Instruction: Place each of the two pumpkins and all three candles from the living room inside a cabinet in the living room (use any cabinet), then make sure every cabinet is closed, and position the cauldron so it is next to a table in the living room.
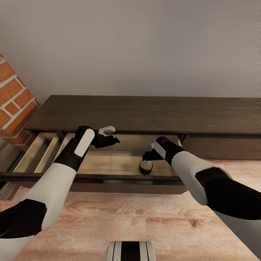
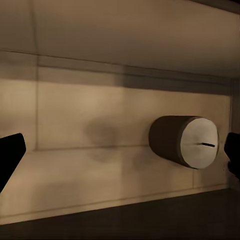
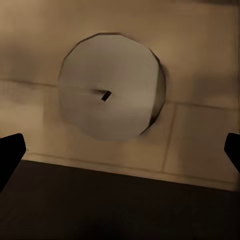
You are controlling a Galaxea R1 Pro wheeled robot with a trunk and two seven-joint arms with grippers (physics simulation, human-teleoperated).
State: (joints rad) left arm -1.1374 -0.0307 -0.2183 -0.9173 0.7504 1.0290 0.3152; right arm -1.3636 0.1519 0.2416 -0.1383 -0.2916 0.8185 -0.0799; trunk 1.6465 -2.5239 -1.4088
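The cabinet (image 1: 145,112) is a long dark-brown console against the wall, with its middle drawer (image 1: 108,178) pulled out and a pale wood floor inside. One candle (image 1: 145,167) stands upright in that drawer, a dark brown cylinder with a paler flat top; it also shows in the wrist views as candle (image 2: 185,141) and candle (image 3: 107,95). My right gripper (image 1: 148,156) hovers open just above the candle, fingers apart in the right wrist view (image 3: 122,152). My left gripper (image 1: 111,135) hangs open over the drawer's back left, nothing between its fingertips (image 2: 11,152).
A second drawer (image 1: 36,148) stands open at the cabinet's left end. A red brick wall (image 1: 14,98) juts out at the left. A light wood floor (image 1: 127,217) lies in front, with my base (image 1: 130,251) at the bottom edge.
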